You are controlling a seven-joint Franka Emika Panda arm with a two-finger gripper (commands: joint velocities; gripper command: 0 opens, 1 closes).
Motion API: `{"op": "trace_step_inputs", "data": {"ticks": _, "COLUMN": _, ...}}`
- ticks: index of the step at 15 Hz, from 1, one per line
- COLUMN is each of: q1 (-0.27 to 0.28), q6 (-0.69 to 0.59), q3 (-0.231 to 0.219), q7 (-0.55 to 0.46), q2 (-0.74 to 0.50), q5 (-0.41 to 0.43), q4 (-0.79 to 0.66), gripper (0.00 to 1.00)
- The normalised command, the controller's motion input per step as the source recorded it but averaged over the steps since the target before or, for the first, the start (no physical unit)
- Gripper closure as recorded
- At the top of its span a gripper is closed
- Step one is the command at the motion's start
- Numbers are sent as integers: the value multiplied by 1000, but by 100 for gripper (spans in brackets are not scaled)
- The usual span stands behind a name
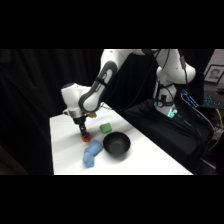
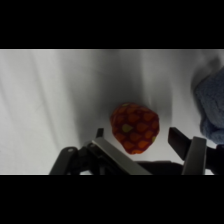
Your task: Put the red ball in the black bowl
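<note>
My gripper [image 1: 83, 132] is low over the white table [image 1: 65, 150], and in the wrist view my fingers [image 2: 187, 147] stand spread on either side of the red ball [image 2: 135, 128], which rests on the table between them; I cannot tell whether either finger touches it. In the side view the red ball [image 1: 85, 137] sits right under my fingertips. The blue cloth bundle [image 1: 92, 152] lies just beside it, toward the table's near edge. The black bowl [image 1: 116, 144] sits next to the cloth, and the green block [image 1: 105, 128] lies just behind the bowl
</note>
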Motion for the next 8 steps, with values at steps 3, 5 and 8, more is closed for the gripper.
{"op": "trace_step_inputs", "data": {"ticks": 3, "q1": -105, "q6": 35, "q3": 109, "q7": -69, "q2": 140, "q5": 118, "q4": 192, "gripper": 0}}
{"op": "trace_step_inputs", "data": {"ticks": 5, "q1": -94, "q6": 27, "q3": 100, "q7": -78, "q2": 124, "q5": 109, "q4": 186, "gripper": 26}}
{"op": "trace_step_inputs", "data": {"ticks": 8, "q1": -84, "q6": 40, "q3": 84, "q7": -70, "q2": 111, "q5": 99, "q4": 170, "gripper": 51}}
